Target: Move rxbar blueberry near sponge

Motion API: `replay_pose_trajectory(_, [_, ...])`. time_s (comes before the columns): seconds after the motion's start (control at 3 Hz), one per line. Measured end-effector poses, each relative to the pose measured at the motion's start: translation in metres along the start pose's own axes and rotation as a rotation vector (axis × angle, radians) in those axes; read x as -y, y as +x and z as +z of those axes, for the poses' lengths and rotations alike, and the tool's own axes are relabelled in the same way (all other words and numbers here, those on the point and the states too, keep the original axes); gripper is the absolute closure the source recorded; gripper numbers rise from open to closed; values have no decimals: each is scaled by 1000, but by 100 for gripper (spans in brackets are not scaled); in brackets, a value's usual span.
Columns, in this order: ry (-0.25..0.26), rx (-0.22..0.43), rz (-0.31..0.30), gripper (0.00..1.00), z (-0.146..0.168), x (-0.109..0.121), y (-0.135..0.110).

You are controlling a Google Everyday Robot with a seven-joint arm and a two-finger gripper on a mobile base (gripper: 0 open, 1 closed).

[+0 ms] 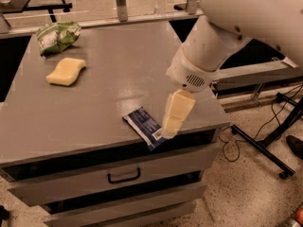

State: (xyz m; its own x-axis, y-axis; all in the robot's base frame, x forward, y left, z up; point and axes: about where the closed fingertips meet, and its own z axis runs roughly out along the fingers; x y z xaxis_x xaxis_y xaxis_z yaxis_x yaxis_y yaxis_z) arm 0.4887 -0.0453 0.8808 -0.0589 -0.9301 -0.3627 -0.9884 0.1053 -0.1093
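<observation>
The rxbar blueberry (143, 124), a flat dark blue wrapper with a white barcode patch, lies at the front edge of the grey table (109, 93), right of the middle. My gripper (169, 132) hangs from the white arm and its cream tip is right over the bar's right end, at the barcode. The sponge (66, 71), a pale yellow block, lies far off at the table's back left.
A green-and-white snack bag (57, 36) lies behind the sponge at the back left corner. Drawers (123, 176) sit under the tabletop. A black stand and cables (265, 136) are on the floor to the right.
</observation>
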Motion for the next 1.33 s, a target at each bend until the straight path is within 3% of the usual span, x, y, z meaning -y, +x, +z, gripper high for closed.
replay_pose_trajectory(0.67, [-8,-19,-45,0,28,-20,-30])
replay_pose_trajectory(1.0, [-11,-43,-37,2,42,-26,-36])
replay_pose_trajectory(1.33, [-11,-68,-9,26,50,-29,-36])
